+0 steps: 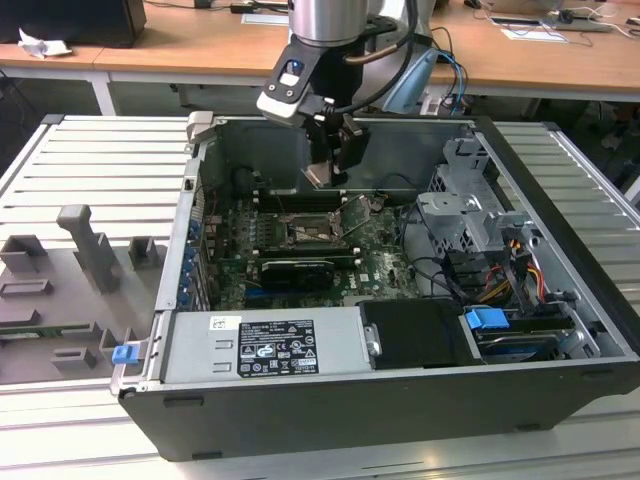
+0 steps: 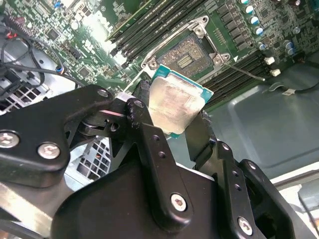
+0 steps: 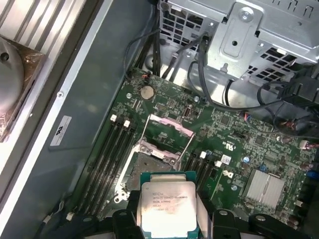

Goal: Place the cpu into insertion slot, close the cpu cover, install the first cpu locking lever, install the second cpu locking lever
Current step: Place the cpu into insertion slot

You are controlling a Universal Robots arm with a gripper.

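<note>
Across a ribbed grey metal worktop (image 1: 90, 160) lies an open black computer case (image 1: 400, 425), its green circuit board (image 3: 227, 144) facing up. Grey moulded fixtures (image 1: 95, 250) stand on the worktop toward the exterior view's left, apart from the case. A wooden worktop (image 1: 200, 55) runs along the back of the room with cables and papers on it. Inside the case, a silver power supply (image 1: 260, 345) sits along the near wall and a metal drive cage (image 1: 465, 200) stands at the exterior view's right.

The arm reaches down into the case. Its pincer (image 2: 172, 112) holds the cpu (image 2: 177, 102) with its jaws wide apart, one black finger on each of two opposite edges, with the pale metal face showing in both wrist views. The cpu hangs in the air above the insertion slot (image 3: 147, 172), not touching it. The socket is bare, and the cpu cover (image 3: 167, 128) is swung up at its right side in the exterior view.
</note>
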